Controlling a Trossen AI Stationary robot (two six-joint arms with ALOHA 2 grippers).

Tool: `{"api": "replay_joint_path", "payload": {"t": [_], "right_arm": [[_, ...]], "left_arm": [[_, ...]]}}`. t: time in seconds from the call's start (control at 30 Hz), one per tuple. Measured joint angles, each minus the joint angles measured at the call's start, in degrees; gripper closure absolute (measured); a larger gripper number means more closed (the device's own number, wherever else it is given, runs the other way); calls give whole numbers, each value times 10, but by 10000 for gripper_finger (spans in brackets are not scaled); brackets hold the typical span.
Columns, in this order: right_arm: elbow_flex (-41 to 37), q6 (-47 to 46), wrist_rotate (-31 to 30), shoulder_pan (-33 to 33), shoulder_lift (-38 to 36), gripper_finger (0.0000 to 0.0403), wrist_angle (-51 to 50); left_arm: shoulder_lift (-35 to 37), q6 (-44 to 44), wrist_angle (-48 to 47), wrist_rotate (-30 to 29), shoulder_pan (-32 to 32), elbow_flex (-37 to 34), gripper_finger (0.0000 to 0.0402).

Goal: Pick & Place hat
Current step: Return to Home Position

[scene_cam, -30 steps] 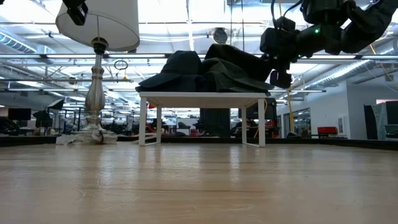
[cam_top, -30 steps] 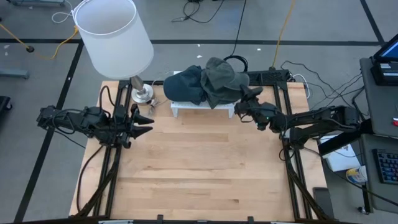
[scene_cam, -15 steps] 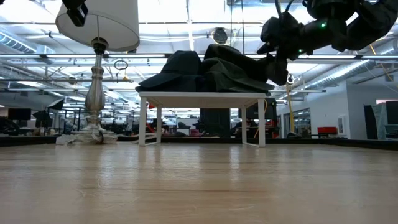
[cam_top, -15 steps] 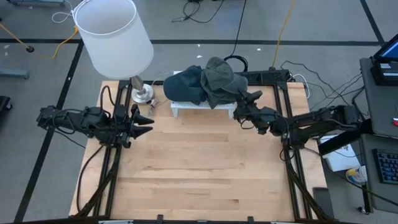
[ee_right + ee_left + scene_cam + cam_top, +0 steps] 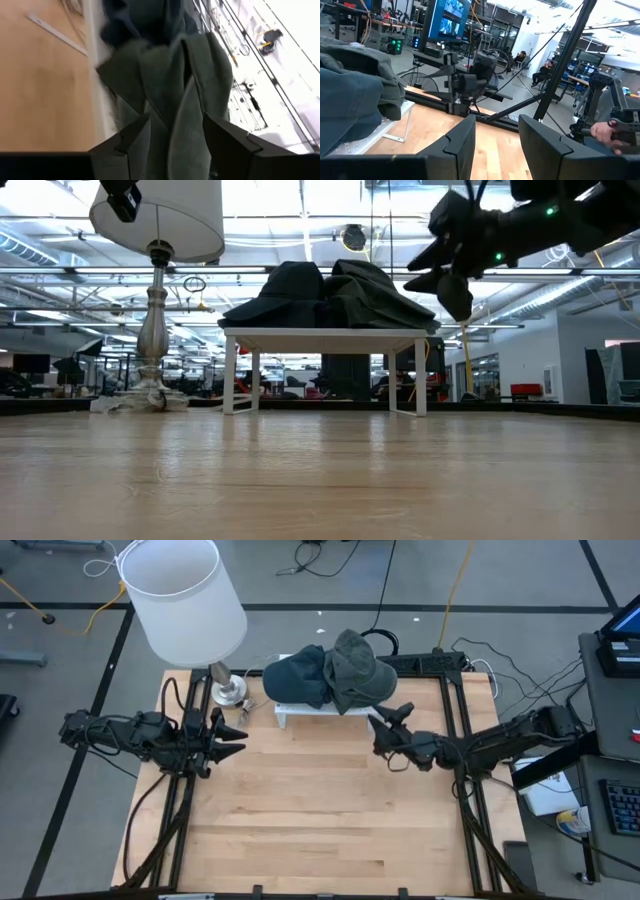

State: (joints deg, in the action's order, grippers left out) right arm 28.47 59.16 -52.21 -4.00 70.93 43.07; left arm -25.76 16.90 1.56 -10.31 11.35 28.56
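Several dark fabric caps sit heaped on the small white shelf (one soft pile). Right gripper hovers just in front, fingers apart; left gripper waits near the white-shaded lamp, fingers spread.

The grey floor is marked with dark tape lines, and loose cables lie on it. The wooden table stands at centre, with a white-shaded lamp at its far left corner. A desk with a keyboard stands at right. Bright ceiling panels light the hall.
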Motion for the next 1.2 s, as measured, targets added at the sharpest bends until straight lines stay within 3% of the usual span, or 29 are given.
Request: {"api": "replay_joint_path", "payload": {"t": [0.13, 0.3, 0.57, 0.73, 0.93, 1.03, 1.2], "right_arm": [[0, -56, -2, -40, -2, 229, 6], [0, -255, 0, -93, -3, 227, 8], [0, -463, 89, -163, -3, 227, 0], [0, -510, 88, -210, -3, 230, 4], [0, -569, 87, -241, -3, 229, 34], [1, -627, 65, -243, -3, 227, 59], [0, -658, -50, -243, -3, 230, 53]], "left_arm": [[0, -7, 0, 0, 0, 0, 250], [0, -24, -1, 0, 0, 0, 250], [11, -58, -43, 30, -6, -7, 250], [54, -81, 16, 28, -13, -75, 250], [105, -87, 155, -12, -18, -193, 250], [116, -89, 205, -32, -17, -232, 250], [116, -83, 249, -33, -17, -274, 250]]}}
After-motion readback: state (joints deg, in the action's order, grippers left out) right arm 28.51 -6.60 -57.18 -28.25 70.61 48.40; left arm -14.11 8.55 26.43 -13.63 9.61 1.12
